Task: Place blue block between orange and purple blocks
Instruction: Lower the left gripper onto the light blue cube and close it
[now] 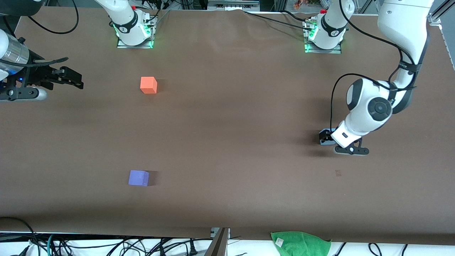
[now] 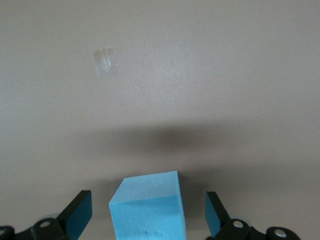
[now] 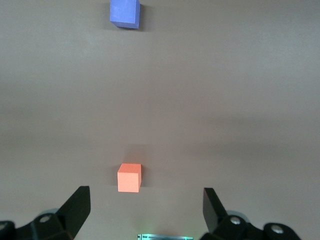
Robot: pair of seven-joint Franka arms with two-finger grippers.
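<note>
At the right arm's end of the table (image 1: 227,117), the right gripper (image 1: 76,80) is held up at the edge of the front view, waiting, with its fingers spread wide and nothing between them. The orange block (image 1: 148,85) is seen nearer the robots' bases, and the purple block (image 1: 138,178) lies nearer the front camera, the two well apart with bare table between them. Toward the left arm's end, the left gripper (image 1: 328,137) is lowered close to the table, its fingers (image 2: 77,214) parted wide on either side of the blue block (image 2: 149,206), and no contact can be seen on either face. The grasp is judged not yet made. If the fingers were closed while the cube sat off-centre or turned between them, as its slightly angled faces in the left wrist view suggest, it could be pushed aside or pinched by a corner and then slip during the long carry towards the other two blocks. A release that was off-line could also knock the orange or purple block. In the front view the blue block is almost wholly covered by the left arm's wrist, only a sliver perhaps showing by the fingers. The lower part of the cube is cut off in the left wrist view, so how deeply the fingers reach cannot be told.
</note>
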